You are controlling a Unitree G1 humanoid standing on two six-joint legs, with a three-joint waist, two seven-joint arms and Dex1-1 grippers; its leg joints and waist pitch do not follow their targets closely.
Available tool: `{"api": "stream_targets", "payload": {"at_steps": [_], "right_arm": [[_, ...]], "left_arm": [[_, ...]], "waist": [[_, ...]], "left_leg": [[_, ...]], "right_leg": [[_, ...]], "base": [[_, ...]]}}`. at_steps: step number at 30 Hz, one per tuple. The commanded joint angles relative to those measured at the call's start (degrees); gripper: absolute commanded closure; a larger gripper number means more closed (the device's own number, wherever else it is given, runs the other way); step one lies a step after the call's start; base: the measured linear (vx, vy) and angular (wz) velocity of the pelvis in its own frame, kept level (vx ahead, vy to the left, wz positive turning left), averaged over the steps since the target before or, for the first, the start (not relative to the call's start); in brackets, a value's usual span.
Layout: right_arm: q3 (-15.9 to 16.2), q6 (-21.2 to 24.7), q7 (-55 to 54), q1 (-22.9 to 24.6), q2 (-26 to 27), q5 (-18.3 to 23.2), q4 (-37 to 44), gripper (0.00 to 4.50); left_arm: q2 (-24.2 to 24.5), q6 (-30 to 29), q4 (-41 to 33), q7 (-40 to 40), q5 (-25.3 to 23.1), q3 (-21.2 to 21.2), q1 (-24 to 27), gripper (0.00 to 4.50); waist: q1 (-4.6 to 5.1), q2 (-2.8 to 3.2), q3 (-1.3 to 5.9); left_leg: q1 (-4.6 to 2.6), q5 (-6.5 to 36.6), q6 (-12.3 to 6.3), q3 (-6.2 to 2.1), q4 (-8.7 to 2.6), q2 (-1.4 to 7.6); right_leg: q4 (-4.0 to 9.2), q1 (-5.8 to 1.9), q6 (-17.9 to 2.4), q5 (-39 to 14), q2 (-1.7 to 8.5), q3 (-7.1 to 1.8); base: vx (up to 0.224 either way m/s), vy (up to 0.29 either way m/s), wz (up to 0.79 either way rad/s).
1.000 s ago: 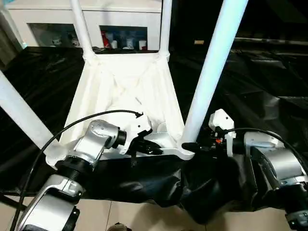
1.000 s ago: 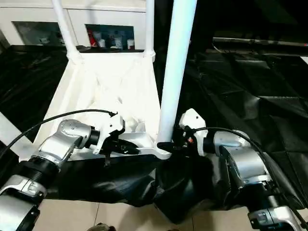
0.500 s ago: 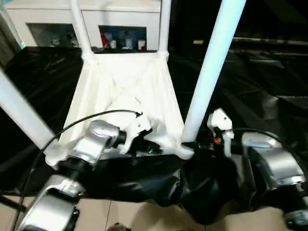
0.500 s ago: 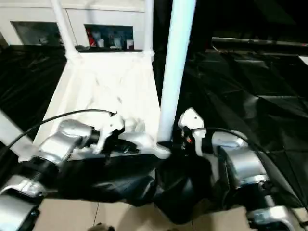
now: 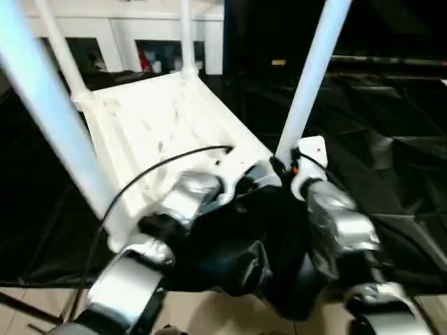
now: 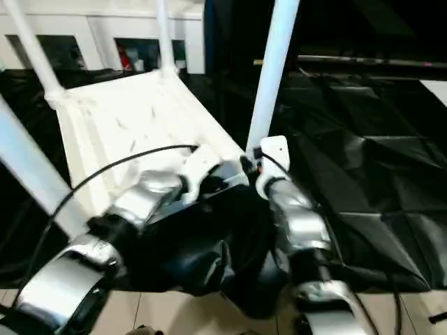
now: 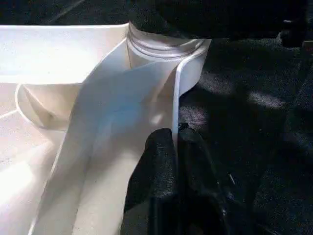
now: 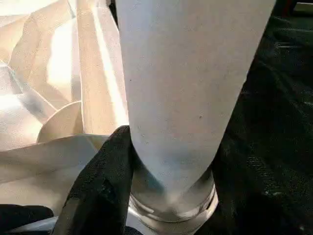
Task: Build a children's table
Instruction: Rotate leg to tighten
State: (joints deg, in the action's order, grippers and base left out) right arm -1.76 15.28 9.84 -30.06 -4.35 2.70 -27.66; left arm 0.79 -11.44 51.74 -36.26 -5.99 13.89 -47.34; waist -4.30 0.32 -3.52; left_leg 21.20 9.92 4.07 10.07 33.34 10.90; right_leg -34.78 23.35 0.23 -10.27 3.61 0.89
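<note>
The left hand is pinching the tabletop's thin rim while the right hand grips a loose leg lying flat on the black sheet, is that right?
Not quite. In the right wrist view the right hand grips a leg standing upright in the tabletop's corner socket. The left hand does pinch the rim.

A white glass-door cabinet (image 5: 140, 42) stands behind black sheeting (image 5: 391, 112) over pale floor tiles (image 5: 209, 314).

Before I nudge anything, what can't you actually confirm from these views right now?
- Tops of the four legs, such as the near right leg: cut off by the upper or left edge in both eye views.
- Right gripper: one finger shows in the right wrist view; the leg hides the other.
- Seating depth of that leg in its socket: cannot tell.
- Part of the near edge of the tabletop: covered by the left forearm in the eye views.
</note>
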Motion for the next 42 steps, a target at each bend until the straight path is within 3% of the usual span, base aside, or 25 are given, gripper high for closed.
{"api": "stream_targets", "payload": {"at_steps": [1,4,5,7,14,18,21,26,33,42], "right_arm": [[4.2,0.3,4.3,1.5,3.2,1.7,-0.4,1.99],[4.0,0.2,5.3,1.5,2.4,2.3,0.1,1.76],[4.1,0.4,6.1,1.5,2.0,2.5,0.3,1.76],[4.1,0.4,7.7,1.4,1.2,2.4,0.8,1.42],[5.1,1.5,18.8,2.0,-4.5,4.2,4.6,1.38],[8.2,2.3,34.1,5.3,-12.8,6.8,11.5,1.38],[11.0,1.5,42.6,7.7,-18.6,6.8,15.1,1.38],[10.8,2.1,46.7,7.9,-21.6,8.2,16.5,1.38],[10.9,2.1,49.6,7.1,-22.8,9.2,16.3,1.38],[11.8,1.4,51.0,7.2,-23.6,8.6,15.7,2.16]], "left_arm": [[0.2,1.2,0.3,3.0,0.1,-0.9,-0.9,4.5],[0.7,1.7,-0.3,1.1,0.6,-0.7,-0.3,4.5],[1.0,1.7,-0.7,0.4,0.9,-0.7,-0.1,4.5],[1.7,2.6,-1.1,-1.9,0.9,-0.4,0.4,4.5],[5.7,5.3,-4.5,-13.3,3.0,0.3,3.0,4.5],[10.2,7.8,-9.2,-25.1,5.7,1.4,5.9,4.5],[12.7,6.3,-12.9,-31.3,7.6,1.8,7.7,4.5],[14.9,3.3,-16.8,-37.0,9.1,2.5,9.4,4.5],[15.7,1.5,-19.5,-39.8,9.8,2.8,10.7,4.5],[16.2,-0.1,-21.7,-40.1,9.7,2.7,11.6,4.5]], "waist": [[-0.09,-0.67,3.55],[-0.17,-0.6,3.52],[-0.02,-0.71,3.43],[0.42,-0.71,3.35],[0.76,-1.04,3.35],[0.31,-1.01,3.25],[0.13,-0.99,3.13],[-0.65,-1.03,3.07],[-0.92,-1.13,3.3],[-0.94,-1.33,3.44]], "left_leg": [[-0.44,11.4,-1.83,-0.3,-3.75,1.14],[-0.49,12.3,-1.78,-0.32,-3.85,1.23],[-0.13,12.2,-1.66,-0.48,-4.0,1.19],[-0.35,13.1,-1.62,-0.47,-4.04,1.21],[-0.23,11.7,-2.78,-0.32,-3.9,1.26],[-0.19,11.4,-4.02,-0.26,-3.88,1.57],[-0.34,12.5,-3.81,-0.27,-4.01,1.83],[-0.62,12.8,-3.24,-0.17,-4.08,2.08],[-0.31,9.7,-4.0,-0.06,-3.76,1.85],[-0.18,8.4,-4.62,-0.01,-3.54,1.78]], "right_leg": [[4.49,-2.93,-11.9,-9.8,3.44,-1.58],[4.62,-2.85,-11.6,-11.4,3.5,-1.59],[4.53,-3.12,-11.3,-11.6,3.53,-1.54],[4.74,-2.87,-11.3,-12.4,3.45,-1.54],[4.69,-2.94,-12.0,-11.9,3.5,-1.66],[4.42,-3.01,-12.5,-10.1,3.52,-1.69],[4.48,-2.77,-12.7,-12.1,3.67,-1.72],[4.44,-2.46,-13.1,-13.0,3.74,-1.76],[3.94,-2.67,-13.6,-8.5,3.6,-1.64],[3.72,-2.72,-13.8,-7.3,3.52,-1.57]], "base": [[0.0,0.0,0.0],[0.0,0.0,0.0],[0.0,0.0,0.0],[0.0,0.0,0.0],[0.0,0.0,0.0],[0.0,0.0,0.0],[0.0,0.0,0.0],[0.0,0.0,0.0],[0.0,0.0,0.0],[0.0,0.0,0.0]]}}
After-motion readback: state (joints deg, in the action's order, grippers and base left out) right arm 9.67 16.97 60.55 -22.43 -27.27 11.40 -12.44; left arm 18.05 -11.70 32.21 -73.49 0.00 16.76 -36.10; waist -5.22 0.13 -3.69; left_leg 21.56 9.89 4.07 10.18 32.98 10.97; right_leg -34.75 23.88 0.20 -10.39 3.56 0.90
